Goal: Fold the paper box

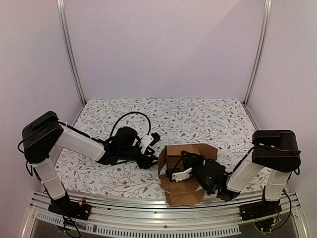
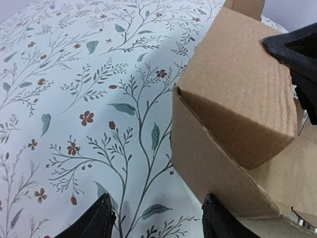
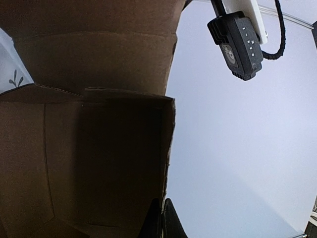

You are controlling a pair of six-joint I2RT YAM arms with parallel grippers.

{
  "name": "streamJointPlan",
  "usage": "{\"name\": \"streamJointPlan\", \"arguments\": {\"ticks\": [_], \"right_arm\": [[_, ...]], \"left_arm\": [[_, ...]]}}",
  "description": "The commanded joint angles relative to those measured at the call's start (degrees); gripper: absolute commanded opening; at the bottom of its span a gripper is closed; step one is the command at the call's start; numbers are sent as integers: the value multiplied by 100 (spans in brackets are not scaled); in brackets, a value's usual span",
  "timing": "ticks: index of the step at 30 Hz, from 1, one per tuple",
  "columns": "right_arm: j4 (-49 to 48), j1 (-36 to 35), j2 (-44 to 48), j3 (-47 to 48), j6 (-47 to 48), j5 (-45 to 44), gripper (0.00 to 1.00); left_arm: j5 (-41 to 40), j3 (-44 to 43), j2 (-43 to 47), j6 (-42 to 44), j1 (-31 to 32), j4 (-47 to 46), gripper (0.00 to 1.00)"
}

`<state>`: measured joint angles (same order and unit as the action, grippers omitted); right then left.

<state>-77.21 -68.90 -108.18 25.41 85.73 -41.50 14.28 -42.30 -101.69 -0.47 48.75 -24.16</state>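
Near front edge of table (image 1: 208, 119), just right of centre: seeing paper box (image 1: 184, 194) standing part-folded, walls up, one flap leaning over, top not closed yet. Pinching thin upright wall edge w/ right gripper (image 3: 162, 220), jaws fully together on the cardboard. Holding left gripper (image 2: 158, 220) low beside box's left side, fingers (image 2: 101, 220) spread wide, gripping nothing, box just beside one finger. Judging box as light & empty, so prob. sliding on table if pushed w/o bracing. Reckoning corrugated panels stiff across faces but bending easily at creases; edges crushing under hard squeeze. Picking hold approx. mid-flap, near free edge, fingers straddling the sheet; keeping other side pinned at a wall, not a corner. Going gentle w/ grip force, cardboard being grippy enough.
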Motion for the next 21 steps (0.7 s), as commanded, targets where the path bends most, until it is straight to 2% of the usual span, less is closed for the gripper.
{"name": "streamJointPlan", "arguments": {"ticks": [1, 9, 15, 21], "right_arm": [[-303, 35, -130, -70, -92, -30, 0], [-304, 42, -229, -22, -83, -17, 0], [-303, 36, -373, 60, -70, -15, 0], [-286, 71, -334, 238, 6, -34, 0]], "left_arm": [[-434, -220, 287, 102, -16, 976, 62], [-3, -301, 616, -214, -222, 1718, 63], [1012, -654, 493, -631, -255, 1638, 62], [1131, -896, 289, -803, -217, 1456, 62]]}}
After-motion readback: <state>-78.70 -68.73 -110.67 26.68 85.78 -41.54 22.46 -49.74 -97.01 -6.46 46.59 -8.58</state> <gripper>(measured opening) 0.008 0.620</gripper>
